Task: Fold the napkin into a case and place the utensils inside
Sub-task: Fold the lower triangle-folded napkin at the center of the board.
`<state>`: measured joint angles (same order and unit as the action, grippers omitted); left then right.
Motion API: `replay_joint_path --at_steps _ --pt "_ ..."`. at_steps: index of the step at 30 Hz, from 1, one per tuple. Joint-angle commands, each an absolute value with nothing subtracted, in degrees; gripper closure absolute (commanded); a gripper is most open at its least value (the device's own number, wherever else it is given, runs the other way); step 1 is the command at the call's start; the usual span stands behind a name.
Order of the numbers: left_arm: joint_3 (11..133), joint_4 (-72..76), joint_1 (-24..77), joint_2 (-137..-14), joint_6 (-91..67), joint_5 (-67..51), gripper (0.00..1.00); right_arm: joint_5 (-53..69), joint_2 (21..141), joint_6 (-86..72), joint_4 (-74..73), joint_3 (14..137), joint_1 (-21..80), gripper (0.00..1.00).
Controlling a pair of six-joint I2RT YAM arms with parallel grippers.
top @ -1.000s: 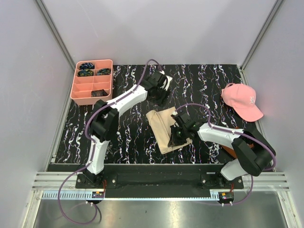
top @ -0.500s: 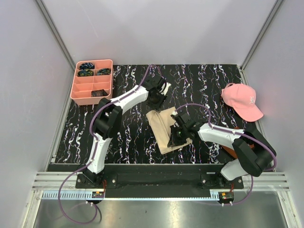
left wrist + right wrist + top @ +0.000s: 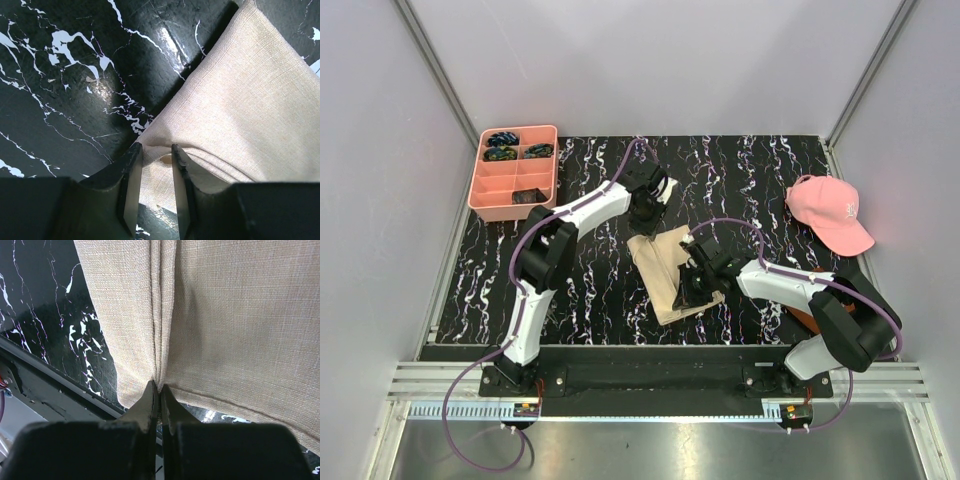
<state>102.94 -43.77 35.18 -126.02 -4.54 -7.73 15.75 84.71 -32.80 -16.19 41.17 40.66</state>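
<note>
Soft, limp beige napkin (image 3: 660,268) lies mid-frame on the tabletop (image 3: 590,295). Right claw (image 3: 160,392) pinches a pleat at its lower right edge, fully closed. Left claw (image 3: 156,165), half-open, straddles its upper corner, likely the best hold.

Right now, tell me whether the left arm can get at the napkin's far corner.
Likely yes: the left gripper straddles that corner of the napkin, jaws apart around a raised fold, nothing else in between.
</note>
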Motion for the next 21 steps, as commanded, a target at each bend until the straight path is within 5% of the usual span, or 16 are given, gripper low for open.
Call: replay_joint_path --at_steps 1,3,6,13,16,17,21 --pt "102.92 -43.50 34.89 -125.69 -5.10 -8.88 0.66 16.35 84.29 -32.34 -15.21 40.96 40.43 1.00" --pt "102.66 -43.24 34.89 -124.98 -5.80 -7.39 0.53 16.52 84.29 -32.34 -14.94 40.78 40.43 1.00" --pt "102.48 -43.15 34.89 -124.54 -5.80 -5.63 0.52 16.61 84.11 -32.35 -14.85 40.78 40.34 1.00" --pt "102.30 -42.89 34.89 -125.51 -5.71 -5.54 0.72 16.61 84.99 -32.78 -14.33 40.26 40.43 1.00" --pt "103.44 -42.10 34.89 -125.86 -6.59 -5.62 0.87 16.26 85.43 -32.78 -14.06 39.64 40.34 1.00" --pt "103.71 -41.84 34.89 -125.77 -6.94 -5.45 0.98 16.09 85.69 -32.78 -14.06 39.46 40.43 1.00" --pt "103.97 -39.91 34.89 -125.25 -10.54 -2.04 1.00 15.21 86.22 -32.70 -14.06 38.85 40.34 1.00"
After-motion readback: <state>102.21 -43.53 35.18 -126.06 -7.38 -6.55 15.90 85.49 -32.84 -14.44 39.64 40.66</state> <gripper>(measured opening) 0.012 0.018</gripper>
